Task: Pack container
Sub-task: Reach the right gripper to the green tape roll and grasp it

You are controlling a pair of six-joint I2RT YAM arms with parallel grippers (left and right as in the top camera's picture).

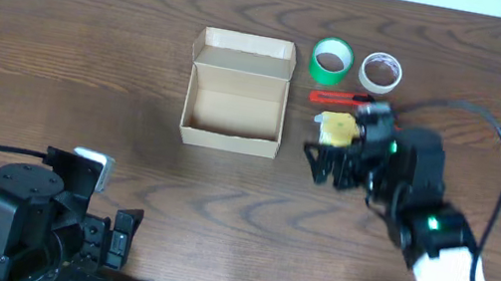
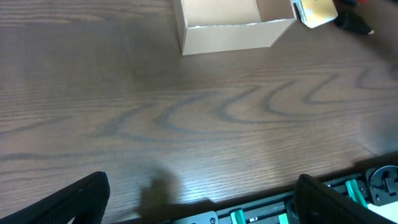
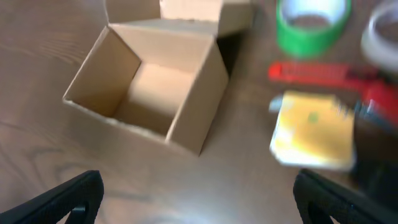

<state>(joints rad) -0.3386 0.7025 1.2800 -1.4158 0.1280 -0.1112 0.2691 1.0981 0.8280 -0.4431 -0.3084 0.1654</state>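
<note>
Shows the box standing open on the wooden table, a little beyond the middle, lid flap folded back on the far side and bare cardboard floor showing. Puts a green tape roll just right of that flap and a white tape roll close beside it; cannot tell whether the two touch. Has a red tool lying crosswise on the near side of the rolls. Has a yellow pad just nearer again, right of the box and apart from it.

Finds the right gripper over the table on the near side of the yellow pad, close to the box's right near corner. Released: fingers spread wide at the lower corners of the wrist view, grasping nothing. Looks from there onto the box, the pad and the red tool, the last two blurred.

Finds the left gripper at the near left of the table, well apart from the box. Also released, fingers wide apart with only bare wood between them.
</note>
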